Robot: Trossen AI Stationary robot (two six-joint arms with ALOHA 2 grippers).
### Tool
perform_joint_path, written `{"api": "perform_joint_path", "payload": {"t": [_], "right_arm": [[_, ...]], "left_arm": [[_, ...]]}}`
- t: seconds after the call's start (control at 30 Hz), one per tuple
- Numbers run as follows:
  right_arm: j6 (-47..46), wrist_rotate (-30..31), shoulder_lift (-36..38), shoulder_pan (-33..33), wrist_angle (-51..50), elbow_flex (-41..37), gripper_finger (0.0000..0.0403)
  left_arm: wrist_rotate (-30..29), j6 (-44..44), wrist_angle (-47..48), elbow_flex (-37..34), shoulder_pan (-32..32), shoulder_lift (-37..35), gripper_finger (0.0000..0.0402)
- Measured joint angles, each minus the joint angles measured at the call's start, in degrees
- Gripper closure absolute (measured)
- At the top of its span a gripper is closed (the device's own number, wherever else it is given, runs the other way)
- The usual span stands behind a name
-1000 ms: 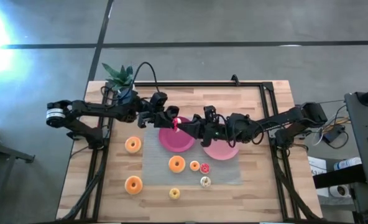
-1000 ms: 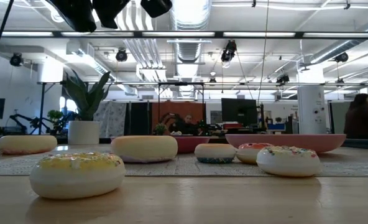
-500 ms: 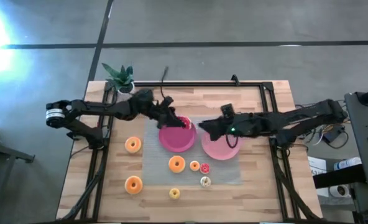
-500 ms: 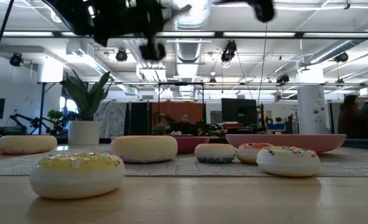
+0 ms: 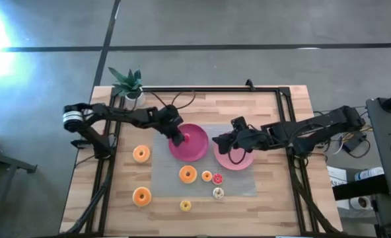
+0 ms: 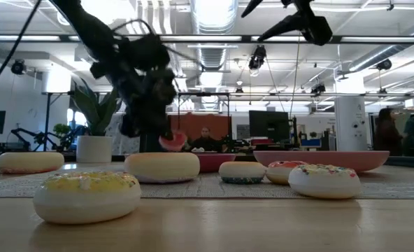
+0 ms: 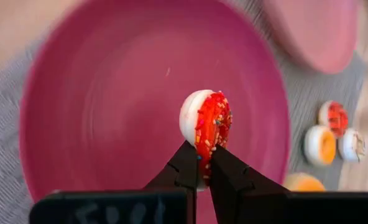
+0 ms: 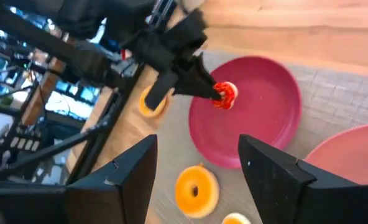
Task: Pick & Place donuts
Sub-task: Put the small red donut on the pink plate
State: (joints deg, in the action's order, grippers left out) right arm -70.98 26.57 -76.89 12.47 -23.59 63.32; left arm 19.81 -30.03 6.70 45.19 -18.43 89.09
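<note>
My left gripper (image 5: 183, 139) is shut on a small red-frosted donut (image 7: 206, 121) and hangs over the dark pink plate (image 5: 197, 151), which lies on the grey mat. My right gripper (image 5: 217, 141) stands open and holds nothing, above the far-left rim of the lighter pink plate (image 5: 240, 160); its fingers (image 8: 272, 169) frame the dark plate in its wrist view. Several more donuts, orange (image 5: 187, 174), yellow (image 5: 185, 205), red (image 5: 217, 178) and cream (image 5: 218, 193), lie flat on the mat and the wood near the table's front. My left gripper pinches the donut's rim (image 7: 203, 148) between its two fingertips, at the edge nearest the fingers. The fingers slant downward from the table's left. The donut stands on edge beyond the fingertips, its red frosted face (image 8: 225, 93) turned sideways, lifted clear above the plate (image 6: 172, 141).
A potted plant (image 5: 128, 84) stands at the far left corner. Two larger orange donuts (image 5: 141, 154) (image 5: 142, 196) lie on the bare wood at the left. The grey mat (image 5: 162, 173) covers the table's middle; black rails (image 5: 209, 89) run along the far edge and the sides.
The two grippers met at the red donut a second ago. My left gripper has since tipped its fingers downward and sunk toward the dark pink plate, carrying the donut. My right gripper has drawn back toward the table's right, away from the donut.
</note>
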Motion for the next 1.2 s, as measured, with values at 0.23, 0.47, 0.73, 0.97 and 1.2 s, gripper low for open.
{"api": "perform_joint_path", "payload": {"t": [0.23, 0.47, 0.73, 0.97, 1.2], "right_arm": [[0.0, -2.9, -4.1, 0.0, 0.7, 1.4, 0.0186], [0.3, -3.1, -5.9, 0.0, 1.4, 2.7, 0.0186], [0.6, -3.2, -6.0, -0.1, 1.5, 2.7, 0.0186], [0.7, -3.1, -6.1, -0.3, 1.3, 2.7, 0.0186], [0.7, -3.1, -6.1, -0.3, 1.3, 2.7, 0.0186]], "left_arm": [[5.7, -1.4, 0.0, 0.4, -2.3, 4.9, 0.0397], [2.9, 0.4, 3.3, 1.0, -2.5, 4.6, 0.0397], [0.0, 2.0, 5.9, 1.1, -2.5, 2.6, 0.0397], [0.2, 2.0, 6.8, 2.2, -2.7, 2.5, 0.0397], [-4.2, 4.5, 11.9, 2.2, -2.8, 2.3, 0.0397]]}}
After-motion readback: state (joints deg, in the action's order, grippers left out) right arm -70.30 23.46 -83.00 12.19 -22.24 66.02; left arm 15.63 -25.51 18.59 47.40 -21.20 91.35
